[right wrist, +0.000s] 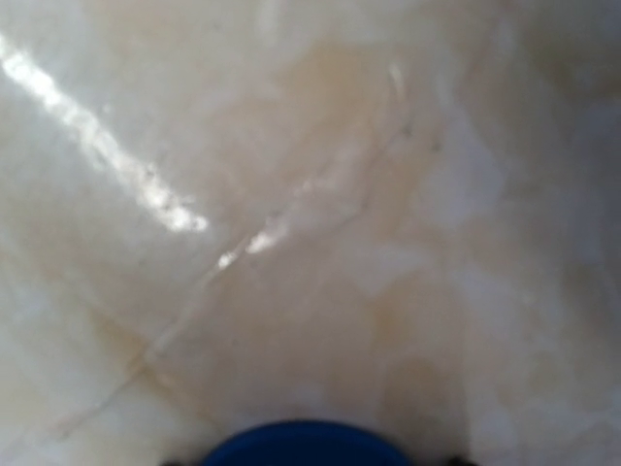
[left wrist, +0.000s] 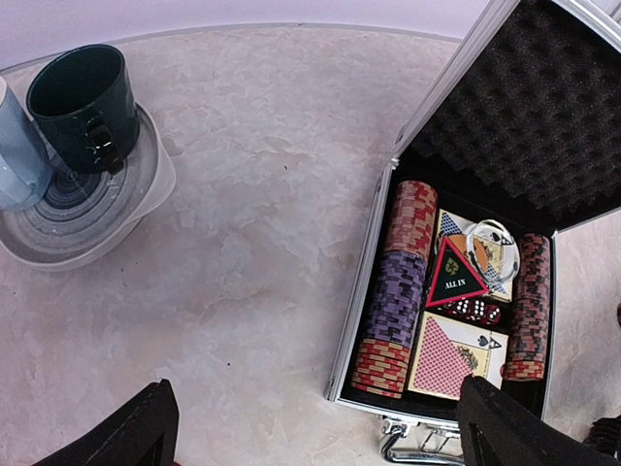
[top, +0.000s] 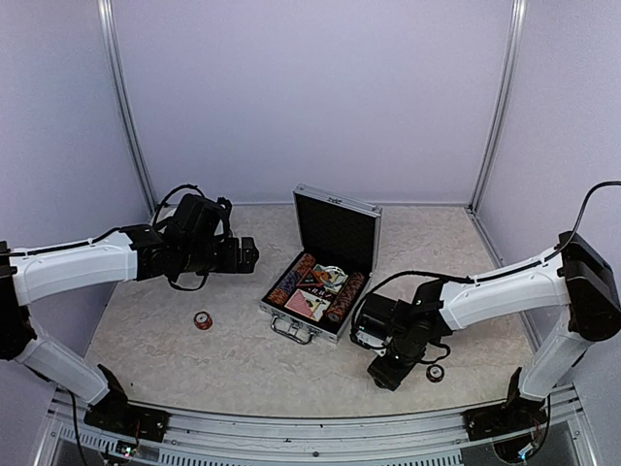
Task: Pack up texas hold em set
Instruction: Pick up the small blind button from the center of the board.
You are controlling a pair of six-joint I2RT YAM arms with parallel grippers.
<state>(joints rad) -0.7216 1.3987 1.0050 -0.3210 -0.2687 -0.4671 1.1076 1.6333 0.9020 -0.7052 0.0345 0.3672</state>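
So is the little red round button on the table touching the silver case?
Apart. The top view shows bare tabletop between the small red round button and the open square silver ribbed aluminium case.

Cropped by the picture's edge: light-blue mug and case lid. Too blurred to identify: blue shape, also cropped.

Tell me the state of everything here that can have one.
Case: open, lid up.
Chip rows: in case.
Triangle marker: lying inside case.
Red round button: loose on table.
Dark green mug: upright on plate.
Left gripper: open, empty.
Right gripper: near table, jaws part open.
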